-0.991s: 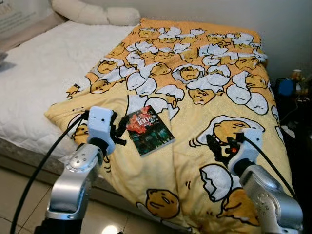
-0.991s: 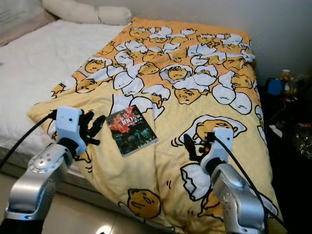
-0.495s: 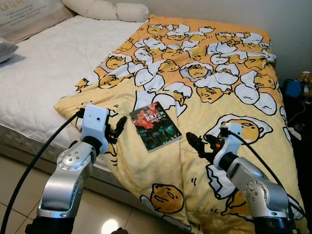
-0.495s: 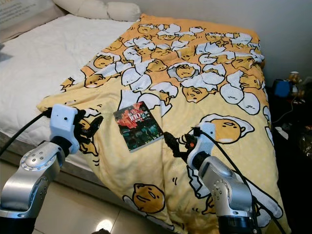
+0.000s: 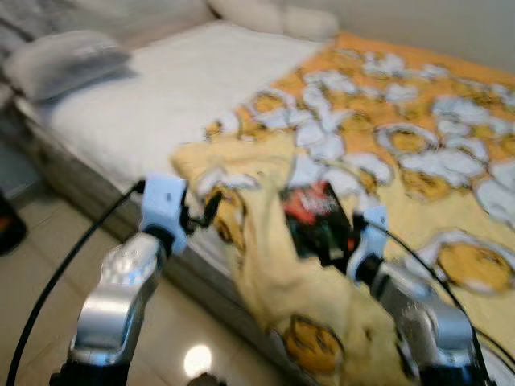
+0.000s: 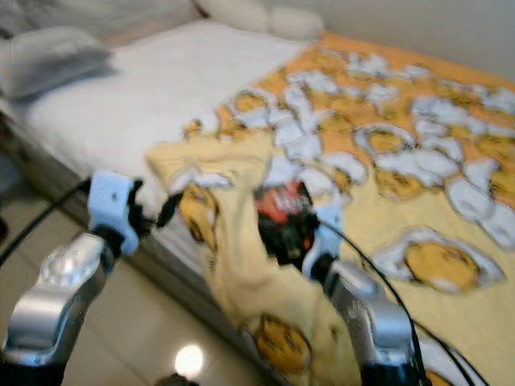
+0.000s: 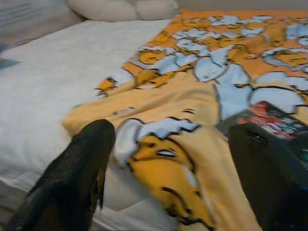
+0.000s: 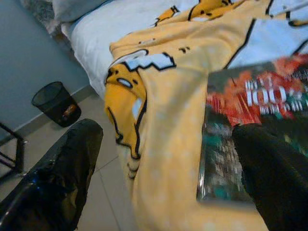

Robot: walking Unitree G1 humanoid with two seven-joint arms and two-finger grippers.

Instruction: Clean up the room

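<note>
Right claw (image 8: 168,168) gapes over book (image 8: 240,130) on blanket (image 8: 163,110).

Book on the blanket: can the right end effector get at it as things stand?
Probably yes. The right end effector is open right at the book, which lies bare on the blanket, nothing between them.

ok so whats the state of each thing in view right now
book: closed, flat on the blanket
blanket: spread over the bed, edge hanging off the side
left gripper: open, above the blanket edge
right gripper: open, at the book
bin: upright on the floor
</note>
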